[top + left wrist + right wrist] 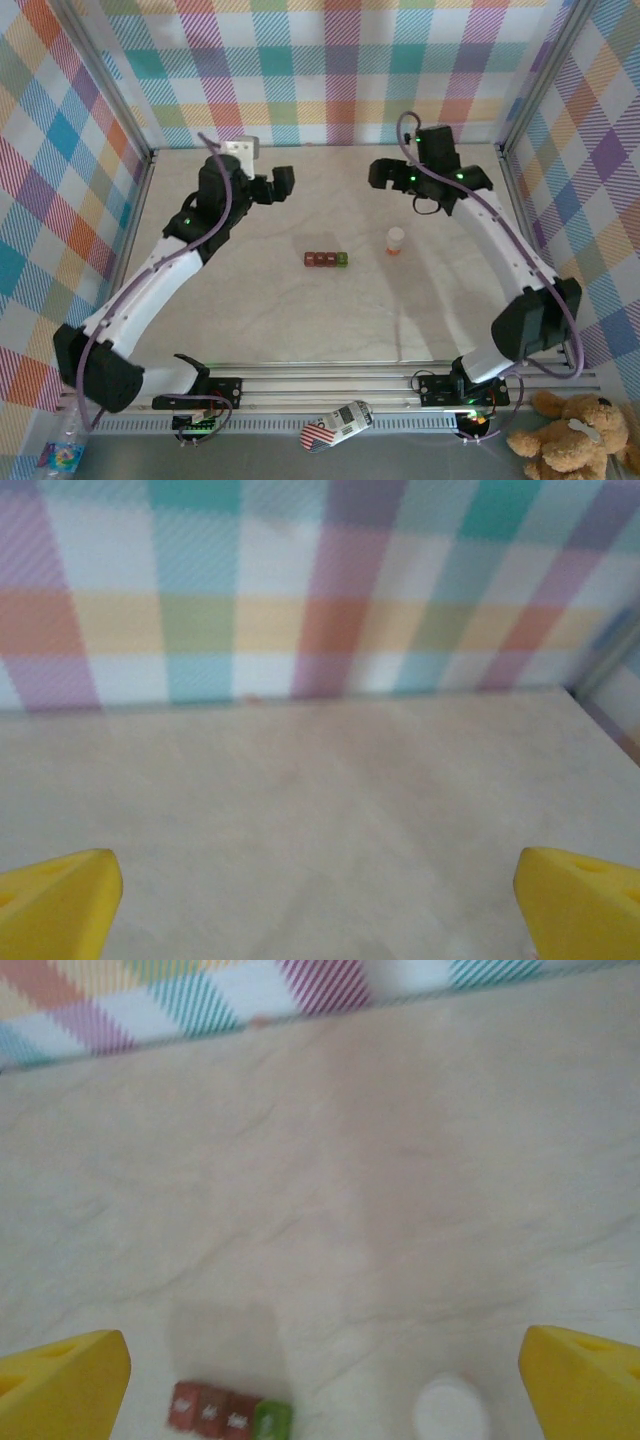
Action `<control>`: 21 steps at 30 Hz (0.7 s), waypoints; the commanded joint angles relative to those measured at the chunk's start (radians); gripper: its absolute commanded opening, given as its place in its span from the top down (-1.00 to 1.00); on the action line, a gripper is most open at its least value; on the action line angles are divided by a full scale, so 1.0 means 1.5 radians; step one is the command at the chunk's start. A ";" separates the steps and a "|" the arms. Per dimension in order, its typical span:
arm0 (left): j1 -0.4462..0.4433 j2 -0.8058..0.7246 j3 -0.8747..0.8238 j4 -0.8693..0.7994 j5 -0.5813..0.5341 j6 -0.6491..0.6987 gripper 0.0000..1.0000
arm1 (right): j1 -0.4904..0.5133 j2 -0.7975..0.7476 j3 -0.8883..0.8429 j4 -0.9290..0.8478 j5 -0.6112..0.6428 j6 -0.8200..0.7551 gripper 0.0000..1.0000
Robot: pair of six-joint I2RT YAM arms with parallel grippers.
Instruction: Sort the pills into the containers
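The containers (326,259), three dark red compartments joined to a green one at the right end, lie in a short row mid-table; the right wrist view has them (230,1412) at its lower edge. A small white bottle with an orange lower part (396,240) stands upright just to their right, its white cap (450,1412) seen from above. My left gripper (283,183) hovers open at the back left, its yellow fingertips (60,895) wide apart over bare table. My right gripper (385,175) hovers open at the back right, nothing between its fingertips (70,1380). The pills are out of view.
Plaid walls (330,70) and metal posts close in the back and both sides. A small white mount (243,150) sits on the wrist of the left arm. A metal rail (330,385) runs along the front edge.
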 commanded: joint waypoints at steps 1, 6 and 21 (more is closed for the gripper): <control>0.015 -0.046 -0.112 0.182 -0.075 0.106 -1.00 | -0.018 -0.047 -0.068 0.050 0.126 -0.029 -0.98; 0.079 -0.073 -0.195 0.192 -0.102 0.118 -0.99 | -0.087 -0.148 -0.256 0.232 0.189 -0.024 -0.98; 0.193 -0.030 -0.521 0.445 -0.122 0.089 -1.00 | -0.173 -0.165 -0.573 0.516 0.242 -0.130 -0.98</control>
